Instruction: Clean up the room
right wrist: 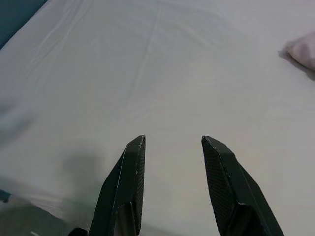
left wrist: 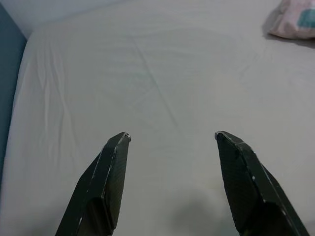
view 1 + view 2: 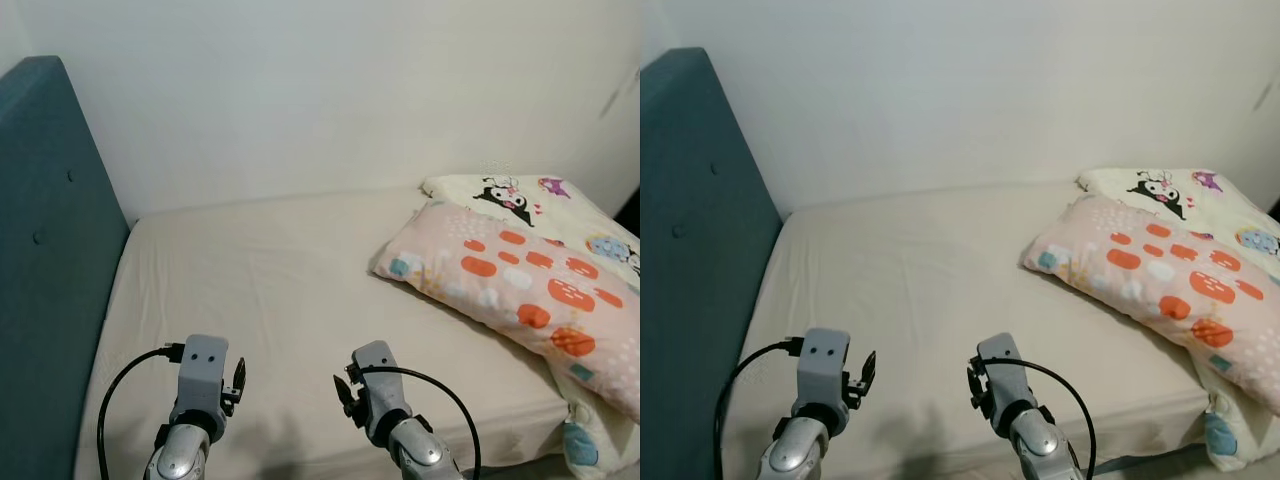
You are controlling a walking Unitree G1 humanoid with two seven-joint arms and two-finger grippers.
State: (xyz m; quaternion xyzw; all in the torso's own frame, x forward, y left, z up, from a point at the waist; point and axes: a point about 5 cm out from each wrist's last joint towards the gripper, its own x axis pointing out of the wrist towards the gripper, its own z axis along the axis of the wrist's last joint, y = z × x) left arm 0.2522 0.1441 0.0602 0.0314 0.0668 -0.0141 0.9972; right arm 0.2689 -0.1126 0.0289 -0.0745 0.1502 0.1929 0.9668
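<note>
Two grippers, left gripper [image 2: 170,140] and right gripper [image 1: 173,142], spread above a bed [image 3: 280,270] with a pillow and a blanket

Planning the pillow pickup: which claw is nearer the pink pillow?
Right. The right claw hovers over the sheet closer to the pink pillow; the left claw is farther, toward the headboard.

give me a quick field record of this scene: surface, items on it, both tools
surface: bed with beige sheet, teal headboard on the robot's left
items: pink pillow with orange spots on the robot's right, lying partly on a cartoon-print blanket
left tool: open, over bare sheet, holding nothing
right tool: open, over bare sheet, holding nothing
backdrop: plain white wall
</note>
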